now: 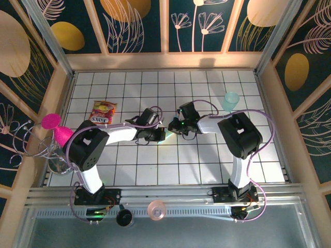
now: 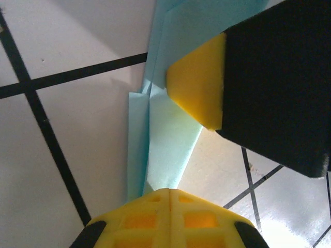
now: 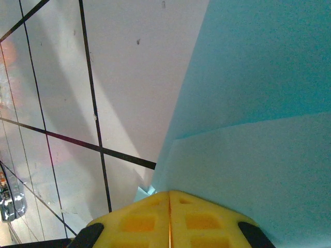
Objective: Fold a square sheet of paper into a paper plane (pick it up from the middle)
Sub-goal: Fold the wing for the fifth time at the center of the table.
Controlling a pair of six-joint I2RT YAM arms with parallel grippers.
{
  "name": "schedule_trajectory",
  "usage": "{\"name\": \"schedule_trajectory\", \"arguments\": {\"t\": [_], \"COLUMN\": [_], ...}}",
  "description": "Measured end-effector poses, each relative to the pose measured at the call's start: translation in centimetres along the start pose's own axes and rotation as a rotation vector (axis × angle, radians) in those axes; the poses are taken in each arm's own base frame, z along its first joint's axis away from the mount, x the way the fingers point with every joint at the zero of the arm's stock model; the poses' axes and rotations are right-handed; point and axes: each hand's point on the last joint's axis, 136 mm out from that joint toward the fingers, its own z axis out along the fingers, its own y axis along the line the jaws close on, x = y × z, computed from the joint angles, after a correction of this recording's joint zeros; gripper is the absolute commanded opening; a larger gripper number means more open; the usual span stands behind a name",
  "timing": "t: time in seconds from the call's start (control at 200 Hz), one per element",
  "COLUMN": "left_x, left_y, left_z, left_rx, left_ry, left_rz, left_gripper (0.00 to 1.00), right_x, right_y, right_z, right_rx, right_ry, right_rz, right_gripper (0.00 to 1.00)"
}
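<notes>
Your left claw [image 2: 169, 199] and right claw [image 3: 169, 200] both clamp the folded paper [image 2: 164, 132], tip to tip. That grip likely pins the crease.

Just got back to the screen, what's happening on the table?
Both arms meet over the middle of the tiled table. The left claw is shut on a partly folded light-blue paper, and the right claw is shut on the same paper from the other side. A cup and a snack packet sit apart.
</notes>
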Motion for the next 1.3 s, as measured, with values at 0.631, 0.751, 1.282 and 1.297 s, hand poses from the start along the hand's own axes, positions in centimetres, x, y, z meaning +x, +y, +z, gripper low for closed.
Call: {"name": "schedule_trajectory", "arguments": {"t": [0.631, 0.751, 1.282, 1.297], "left_x": [-0.2, -0.1, -0.1, -0.1], "left_y": [0.7, 0.7, 0.7, 0.7], "left_z": [1.0, 1.0, 1.0, 1.0], "left_rx": [-0.02, -0.02, -0.02, -0.02], "left_ry": [-0.001, -0.001, -0.001, -0.001], "left_rz": [-0.016, -0.016, -0.016, -0.016], "left_gripper": [0.0, 0.0, 0.0, 0.0], "right_x": [-2.7, -4.2, -3.6, -3.6], "right_y": [-0.2, -0.3, -1.6, -1.8], "right_z": [-1.9, -2.5, -1.9, -1.8], "right_rx": [0.089, 0.102, 0.092, 0.095], "right_ry": [-0.098, -0.133, -0.077, -0.076], "right_rz": [-0.093, -0.123, -0.131, -0.128], "right_gripper": [0.09, 0.09, 0.09, 0.09]}}
